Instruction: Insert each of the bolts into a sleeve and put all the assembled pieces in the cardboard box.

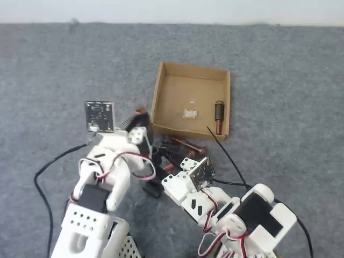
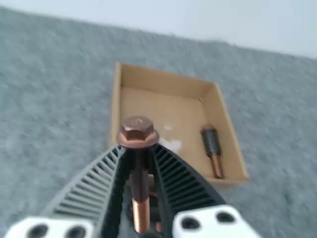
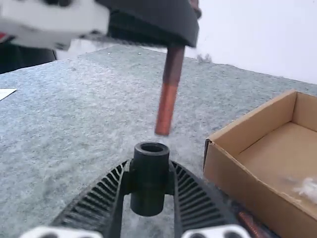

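Left gripper (image 2: 137, 151), black ribbed jaws on a white arm: closed around the shank of a copper-coloured hex-head bolt (image 2: 138, 173), head up and proud of the fingertips, threaded end pointing down. Right gripper (image 3: 149, 171), same pattern: clamped on a short black cylindrical sleeve (image 3: 148, 181), held upright with its open bore facing up. Position: both parts are held above the grey felt-covered worktop (image 1: 279, 80), just off the near-left corner of the open brown cardboard box (image 1: 177, 97), which sits mid-worktop. Relation, per the right wrist view: the bolt tip hangs just above the sleeve mouth, apart from it and a little to one side of the bore, shank slightly tilted. Step in hand, as judged: insertion of bolt into sleeve, alignment stage, tip not yet entered. Next move calls for centring the tip over the bore, squaring the shank to the sleeve axis, then a straight descent; the fit looks close, so a small offset would likely land the tip on the rim. Progress: one assembled piece (image 1: 219, 117), black sleeve on a copper bolt, lies inside the box along its right wall. Further loose copper bolts (image 1: 185, 144) lie on the worktop beside the box's near wall, with dark pieces among them that may be sleeves, not yet paired.
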`<state>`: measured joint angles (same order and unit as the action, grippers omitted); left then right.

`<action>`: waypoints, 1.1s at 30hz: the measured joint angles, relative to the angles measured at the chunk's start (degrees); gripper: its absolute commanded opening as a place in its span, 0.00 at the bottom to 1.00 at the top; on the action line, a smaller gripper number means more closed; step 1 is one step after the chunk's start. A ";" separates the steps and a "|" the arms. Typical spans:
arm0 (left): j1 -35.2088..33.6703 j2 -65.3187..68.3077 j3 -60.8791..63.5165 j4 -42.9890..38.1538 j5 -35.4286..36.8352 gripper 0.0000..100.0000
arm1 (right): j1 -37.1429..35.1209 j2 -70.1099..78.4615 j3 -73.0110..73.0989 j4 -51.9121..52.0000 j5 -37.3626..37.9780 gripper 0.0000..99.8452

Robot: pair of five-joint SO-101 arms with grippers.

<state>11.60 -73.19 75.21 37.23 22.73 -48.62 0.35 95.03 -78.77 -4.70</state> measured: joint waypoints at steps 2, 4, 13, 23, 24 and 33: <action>2.55 -1.67 0.00 1.93 0.44 0.01 | 0.00 0.00 0.00 0.00 0.00 0.01; 3.60 -3.08 0.00 2.55 0.97 0.01 | 0.00 0.00 0.00 0.00 0.00 0.01; 4.22 -4.57 0.00 2.90 1.14 0.01 | 0.00 0.00 0.00 0.00 0.00 0.01; 4.04 -5.54 3.16 2.81 1.14 0.01 | -0.18 0.09 0.00 0.35 0.00 0.01; 4.04 -5.63 3.16 2.81 1.14 0.01 | -0.18 0.09 0.00 0.35 0.00 0.01; 1.14 -5.80 3.25 2.81 1.14 0.01 | -0.18 0.09 0.00 0.35 0.00 0.01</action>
<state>12.75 -78.99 78.46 40.04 23.87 -48.79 0.44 95.03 -78.42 -4.70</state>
